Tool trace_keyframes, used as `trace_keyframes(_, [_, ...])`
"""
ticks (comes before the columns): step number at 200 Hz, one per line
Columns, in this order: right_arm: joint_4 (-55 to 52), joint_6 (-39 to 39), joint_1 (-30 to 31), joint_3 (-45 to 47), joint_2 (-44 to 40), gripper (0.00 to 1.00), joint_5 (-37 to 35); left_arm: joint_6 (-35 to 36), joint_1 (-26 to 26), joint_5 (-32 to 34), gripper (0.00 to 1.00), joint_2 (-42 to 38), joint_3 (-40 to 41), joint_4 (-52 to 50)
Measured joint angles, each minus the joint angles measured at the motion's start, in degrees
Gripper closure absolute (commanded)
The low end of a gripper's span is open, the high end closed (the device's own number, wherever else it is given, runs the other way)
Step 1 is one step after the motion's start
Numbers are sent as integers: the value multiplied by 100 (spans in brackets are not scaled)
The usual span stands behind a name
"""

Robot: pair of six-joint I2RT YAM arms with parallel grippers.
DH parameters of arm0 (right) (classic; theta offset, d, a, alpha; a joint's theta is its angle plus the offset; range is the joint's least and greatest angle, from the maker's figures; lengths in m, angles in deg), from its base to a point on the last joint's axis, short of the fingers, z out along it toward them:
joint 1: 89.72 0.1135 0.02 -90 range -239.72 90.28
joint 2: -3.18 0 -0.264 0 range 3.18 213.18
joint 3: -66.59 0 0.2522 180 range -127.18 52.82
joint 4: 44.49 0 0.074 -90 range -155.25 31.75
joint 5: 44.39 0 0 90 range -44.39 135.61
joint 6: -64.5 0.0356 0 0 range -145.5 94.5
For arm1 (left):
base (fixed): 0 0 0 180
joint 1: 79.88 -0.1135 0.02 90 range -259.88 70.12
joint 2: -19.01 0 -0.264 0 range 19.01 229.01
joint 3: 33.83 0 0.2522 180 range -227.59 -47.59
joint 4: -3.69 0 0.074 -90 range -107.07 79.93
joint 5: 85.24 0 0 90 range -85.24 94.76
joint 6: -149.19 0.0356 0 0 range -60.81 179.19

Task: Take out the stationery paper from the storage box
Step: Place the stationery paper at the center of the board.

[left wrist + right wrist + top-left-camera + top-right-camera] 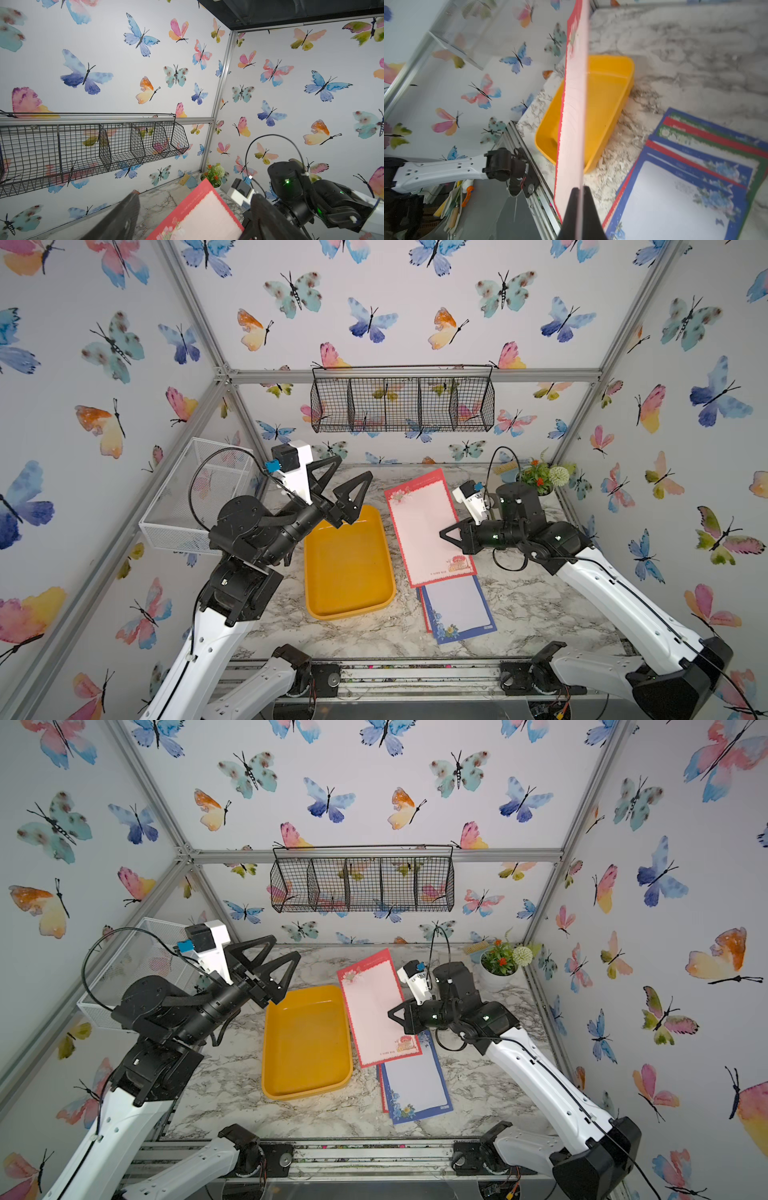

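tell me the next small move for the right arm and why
Probably lower the red-bordered sheet onto the pile of sheets on the table and open the right gripper. That gripper is shut on the sheet's edge, holding it partly over the pile. The storage box looks empty, and the left gripper is open, holding nothing.

Bright, even light; wide-angle bending (right wrist view blurred).
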Motion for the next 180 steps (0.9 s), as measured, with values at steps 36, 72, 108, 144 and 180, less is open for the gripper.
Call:
trace_keyframes(36, [-494, 114, -181, 739, 417, 98, 116, 9, 0, 195, 14, -4, 42, -188])
trace_keyframes(72, [-581, 120, -389, 1303, 573, 98, 260, 26, 0, 304, 14, -2, 111, -323])
trace_keyframes(108, [-551, 105, -608, 1576, 782, 98, 437, 50, 0, 380, 13, -4, 116, -442])
trace_keyframes(144, [-518, 83, -769, 1816, 962, 97, 448, 72, 0, 551, 13, -13, 125, -577])
trace_keyframes(180, [-518, 74, -879, 1969, 1025, 94, 201, 90, 0, 767, 13, -2, 125, -656])
